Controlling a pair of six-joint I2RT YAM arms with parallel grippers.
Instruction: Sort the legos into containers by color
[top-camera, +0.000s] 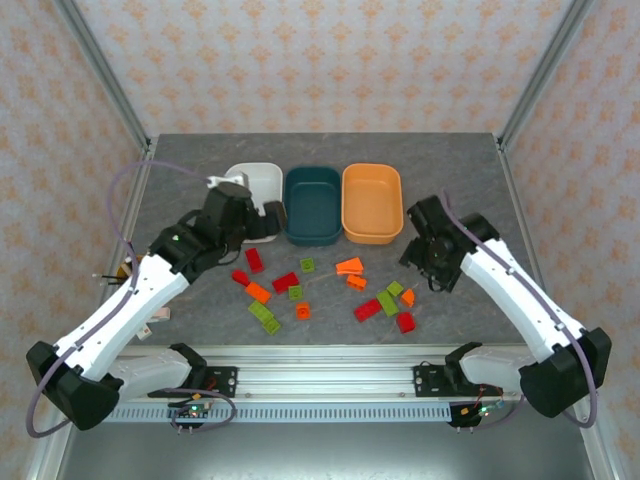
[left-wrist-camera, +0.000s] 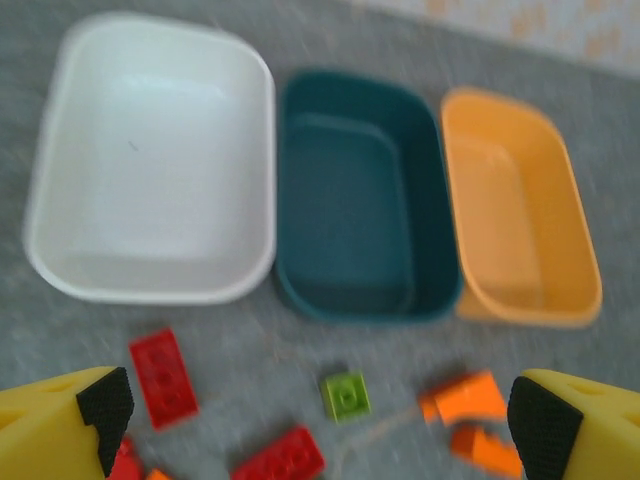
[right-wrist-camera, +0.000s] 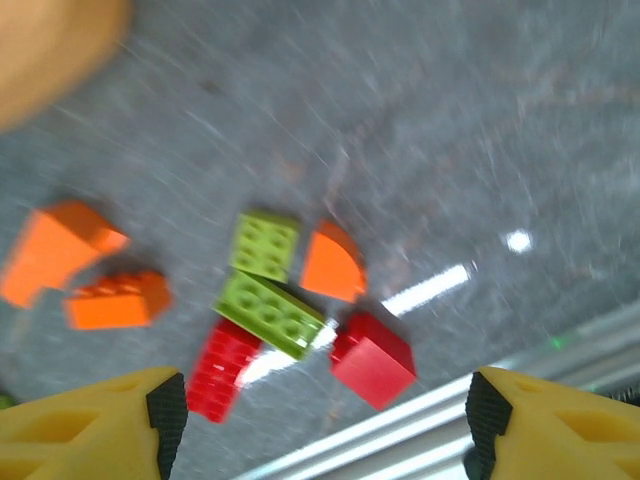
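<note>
Three empty tubs stand in a row at the back: white (top-camera: 255, 182), dark teal (top-camera: 312, 205) and orange (top-camera: 371, 202). Loose legos lie scattered in front of them, red (top-camera: 254, 260), orange (top-camera: 349, 266) and lime green (top-camera: 387, 301). My left gripper (top-camera: 262, 222) hovers open by the white tub's near right corner. Below its jaws lie a red brick (left-wrist-camera: 163, 375), a small green plate (left-wrist-camera: 345, 395) and orange pieces (left-wrist-camera: 470, 395). My right gripper (top-camera: 425, 262) is open above the right cluster: a red block (right-wrist-camera: 372, 358), a long green brick (right-wrist-camera: 268, 315) and an orange wedge (right-wrist-camera: 332, 263).
A metal rail (top-camera: 320, 380) runs along the near table edge, just beyond the red block in the right wrist view. Frame posts (top-camera: 105, 75) stand at the back corners. The orange tub's corner (right-wrist-camera: 50, 40) lies upper left of the right gripper (right-wrist-camera: 325, 420).
</note>
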